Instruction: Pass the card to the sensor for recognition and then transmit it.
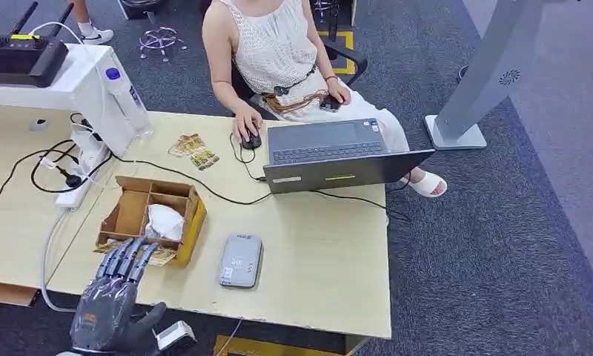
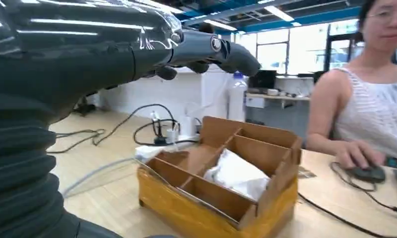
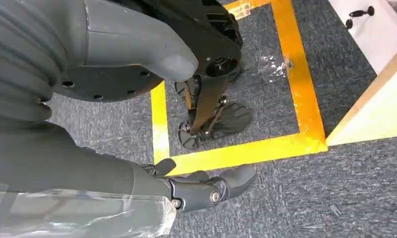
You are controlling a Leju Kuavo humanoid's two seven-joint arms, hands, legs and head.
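Note:
A brown cardboard box (image 1: 193, 215) with dividers stands at the table's front left. A white wrapped item (image 1: 164, 220) lies in one of its compartments; whether it is the card I cannot tell. To the right of the box, a flat grey sensor device (image 1: 240, 260) lies on the table. My left hand (image 1: 112, 297) reaches from the near edge with its fingers (image 1: 127, 256) stretched out over the box's near rim, holding nothing. The left wrist view has that hand (image 2: 112, 44) above the box (image 2: 196, 213) and the white item (image 2: 236, 173). My right hand (image 3: 201, 188) hangs over the floor, empty.
A person (image 1: 279, 52) sits across the table with one hand on a mouse (image 1: 251, 141) beside an open laptop (image 1: 330, 152). Cables and a power strip (image 1: 82, 174) lie at the left, near a water bottle (image 1: 127, 100). Small packets (image 1: 193, 150) lie behind the box.

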